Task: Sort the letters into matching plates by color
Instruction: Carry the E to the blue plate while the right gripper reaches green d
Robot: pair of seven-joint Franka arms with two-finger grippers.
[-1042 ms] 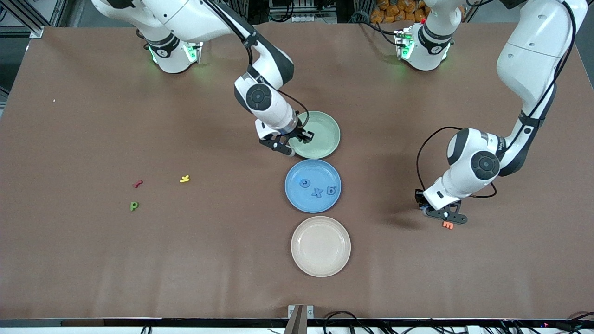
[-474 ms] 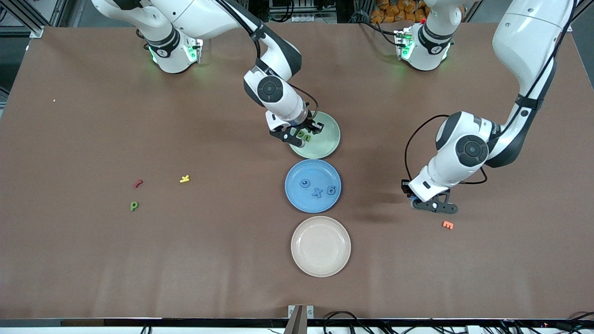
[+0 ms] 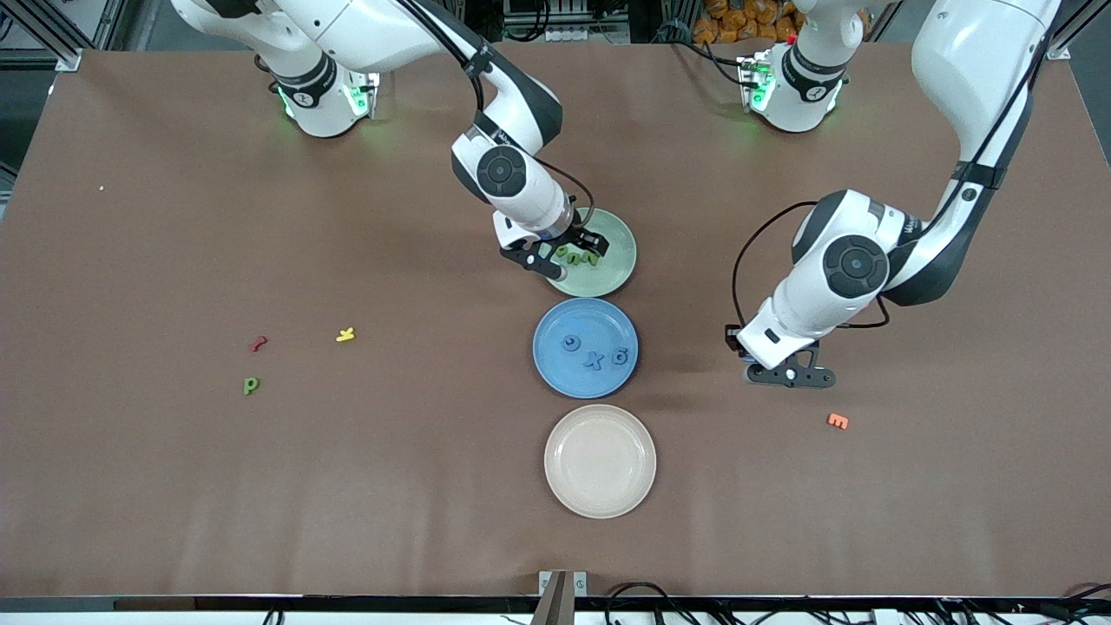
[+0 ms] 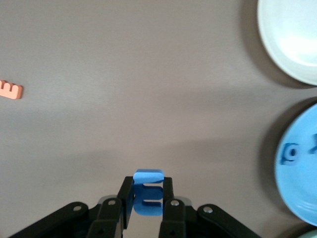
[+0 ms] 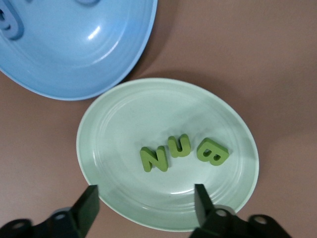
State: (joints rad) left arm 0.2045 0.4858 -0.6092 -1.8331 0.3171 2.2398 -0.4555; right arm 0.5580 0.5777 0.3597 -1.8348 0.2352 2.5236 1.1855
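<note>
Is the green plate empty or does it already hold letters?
Not empty. Three green letters lie flat in the green plate, side by side. The right tool is open above the plate's rim.

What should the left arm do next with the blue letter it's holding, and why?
Probably carry it over to the blue plate and let go there. The left gripper is shut on a blue letter above bare table, and three blue letters already lie in that plate.
</note>
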